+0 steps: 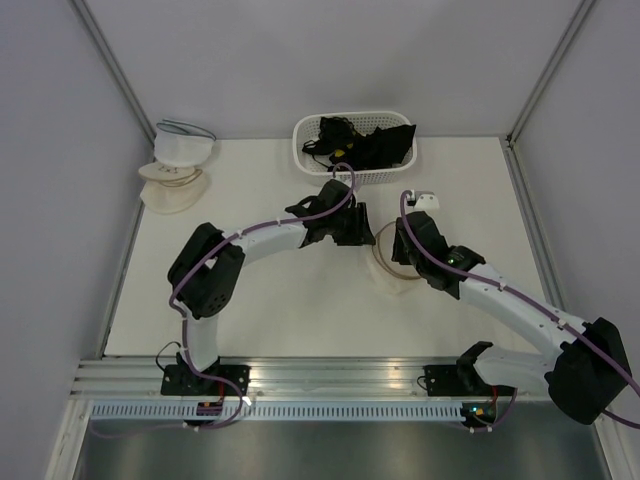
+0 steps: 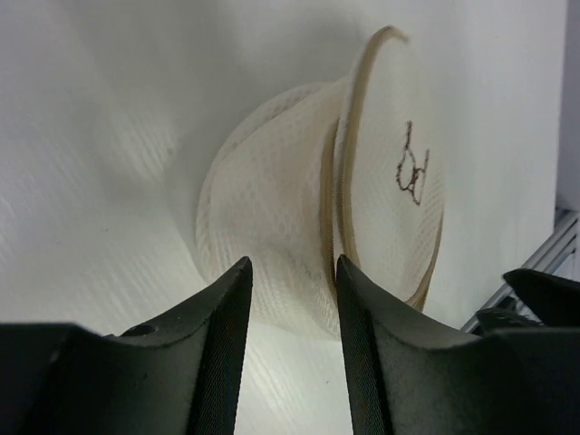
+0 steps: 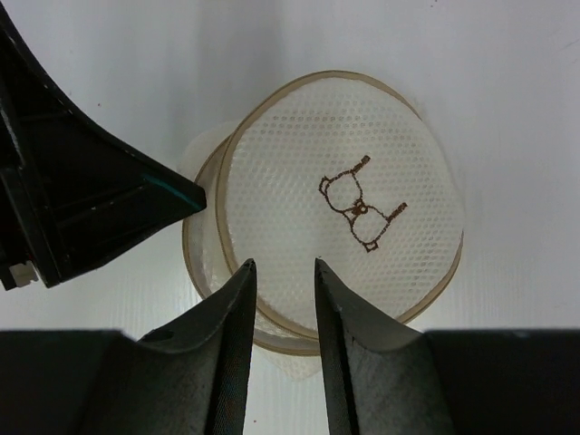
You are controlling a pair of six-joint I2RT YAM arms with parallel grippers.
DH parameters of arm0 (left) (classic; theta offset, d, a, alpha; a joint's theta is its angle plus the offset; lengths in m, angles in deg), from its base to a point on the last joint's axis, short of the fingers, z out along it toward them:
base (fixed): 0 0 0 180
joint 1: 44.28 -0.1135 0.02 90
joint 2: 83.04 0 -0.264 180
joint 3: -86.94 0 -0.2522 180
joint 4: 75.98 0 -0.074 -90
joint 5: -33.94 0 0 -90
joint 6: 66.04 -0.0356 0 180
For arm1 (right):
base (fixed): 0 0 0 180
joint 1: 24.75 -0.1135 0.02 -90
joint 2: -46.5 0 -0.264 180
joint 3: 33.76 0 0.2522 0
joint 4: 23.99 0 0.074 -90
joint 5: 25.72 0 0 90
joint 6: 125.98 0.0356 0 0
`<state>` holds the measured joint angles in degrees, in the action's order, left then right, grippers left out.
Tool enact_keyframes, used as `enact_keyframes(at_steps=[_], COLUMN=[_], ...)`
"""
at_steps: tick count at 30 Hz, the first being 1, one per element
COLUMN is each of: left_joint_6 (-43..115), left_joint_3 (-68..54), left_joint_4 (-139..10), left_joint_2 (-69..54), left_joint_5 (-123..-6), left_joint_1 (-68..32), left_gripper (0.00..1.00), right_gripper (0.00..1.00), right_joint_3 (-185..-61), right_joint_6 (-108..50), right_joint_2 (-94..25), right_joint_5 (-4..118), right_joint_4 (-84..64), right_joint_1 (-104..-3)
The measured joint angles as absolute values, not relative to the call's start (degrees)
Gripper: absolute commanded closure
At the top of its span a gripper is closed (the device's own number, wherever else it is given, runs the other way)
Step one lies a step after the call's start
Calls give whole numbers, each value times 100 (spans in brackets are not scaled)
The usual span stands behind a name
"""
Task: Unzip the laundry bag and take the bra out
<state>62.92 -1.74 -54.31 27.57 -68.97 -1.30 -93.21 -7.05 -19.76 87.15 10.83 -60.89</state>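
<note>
My right gripper (image 3: 283, 267), fingers narrowly parted, empty, sits over the laundry bag (image 2: 263, 236) mid-table, its lid (image 3: 362, 163) gaping toward my left gripper (image 2: 290, 267), half spread, empty, close alongside; bra unseen; basket (image 1: 300, 145) beyond.

Laundry bag (image 2: 272, 236): cream mesh dome, lying on its side on the white table (image 2: 100, 136).
Lid (image 2: 390, 227): flat, standing partly away from the dome, edged by a tan rim hoop (image 2: 349, 145).
Lid mark: small brown bra drawing (image 2: 412, 168).
Left gripper (image 2: 292, 265): black fingers parted, tips close to the dome; contact unclear.
</note>
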Motion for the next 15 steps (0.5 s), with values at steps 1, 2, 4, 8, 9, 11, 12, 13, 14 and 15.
enact_keyframes(at_steps=[1, 2, 4, 8, 9, 11, 12, 13, 14, 15], left_joint_6=[6248, 6220, 6176, 6110, 6097, 6089, 6078, 6080, 6067, 6067], left_joint_3=[-174, -170, -157, -87, -87, -87, -87, -89, -95, -104], left_joint_4=[-5294, -5209, -5115, -5139, -5145, -5156, -5174, -5187, -5191, -5206], left_joint_2=[2787, 2805, 2813, 2881, 2899, 2942, 2966, 2986, 2997, 3001], left_joint_5=[-6842, -6827, -6827, -6871, -6884, -6928, -6954, -6974, -6976, -6989], left_joint_1=[-119, -110, -84, -14, -5, 8, 10, 10, 8, 8], left_gripper=[54, 55, 59, 71, 77, 85, 94, 98, 98, 98], right_gripper=[62, 62, 62, 63, 63, 63, 62, 61, 59, 58], right_joint_3=[-9321, -9321, -9321, -9321, -9321, -9319, -9317, -9314, -9312, -9310], right_joint_6=[-707, -705, -705, -705, -705, -705, -709, -716, -722, -733], right_joint_2=[-1976, -1976, -1976, -1995, -2015, -2085, -2135, -2201, -2260, -2349], right_joint_5=[8715, 8715, 8715, 8715, 8713, 8702, 8676, 8637, 8586, 8519], right_joint_4=[1085, 1085, 1083, 1059, 1037, 982, 947, 884, 825, 751], right_joint_1=[-6089, -6089, -6089, -6089, -6089, -6089, -6089, -6089, -6089, -6089])
